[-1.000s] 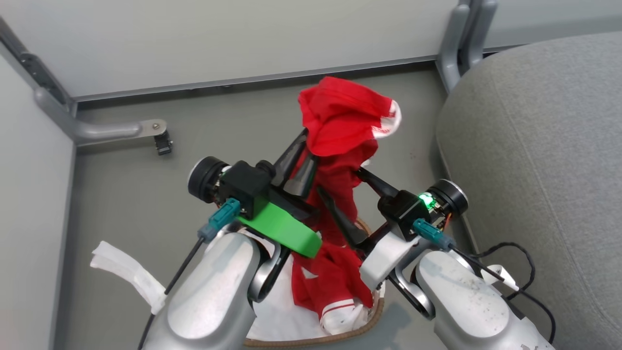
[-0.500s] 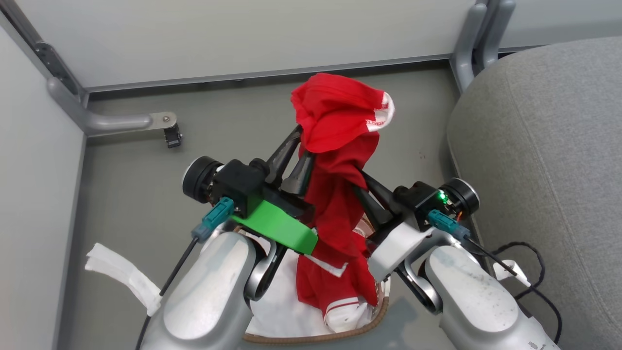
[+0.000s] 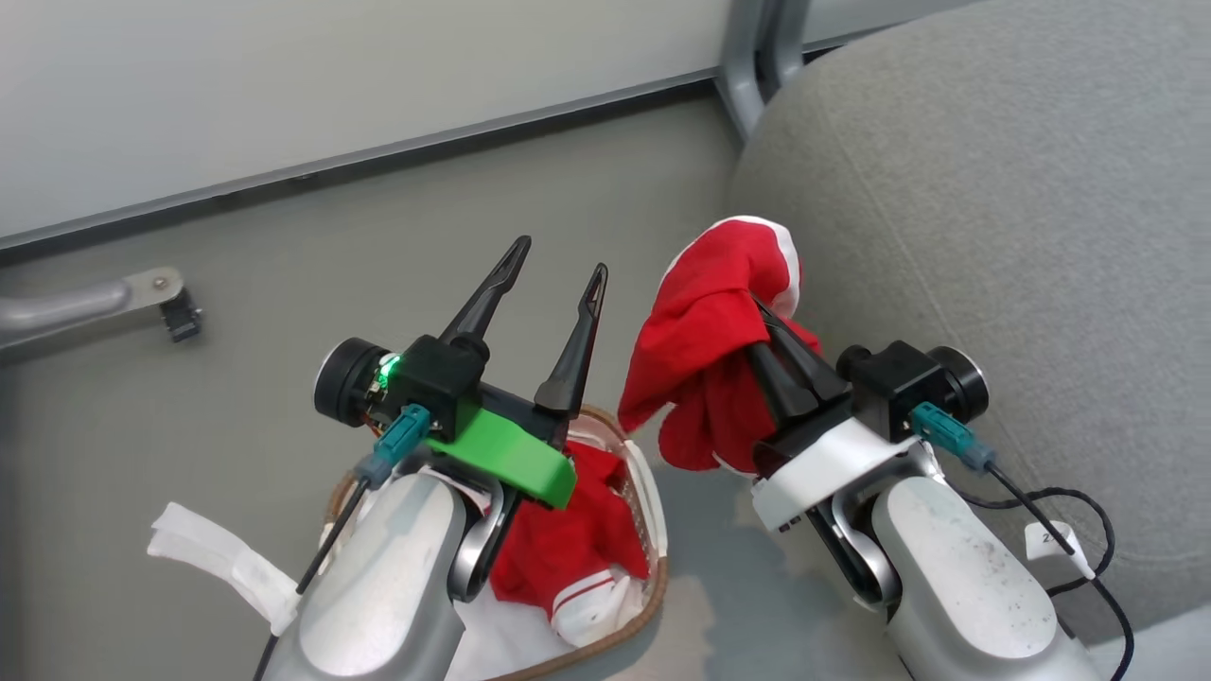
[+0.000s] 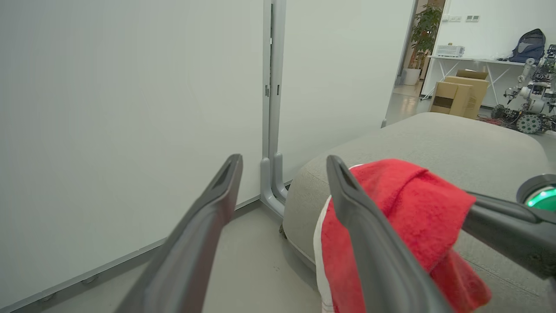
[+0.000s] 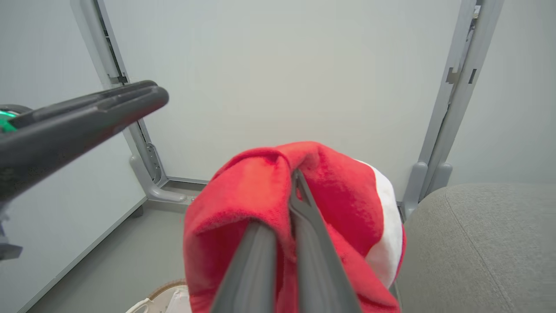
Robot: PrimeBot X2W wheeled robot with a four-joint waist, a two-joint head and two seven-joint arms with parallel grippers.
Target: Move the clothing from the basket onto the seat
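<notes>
Head view: right gripper (image 3: 764,322) is clamped on a red garment (image 3: 700,345), holding it in the air by the near edge of the grey seat (image 3: 993,218); contact with the seat can't be told. Left gripper (image 3: 559,258) is spread wide and empty above the basket (image 3: 655,567), where more red clothing (image 3: 553,549) lies on the white liner (image 3: 501,645).

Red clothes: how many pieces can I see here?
2. One red garment is pinched in the right gripper beside the sofa; the other garment lies in the basket. More may be hidden underneath.
</notes>
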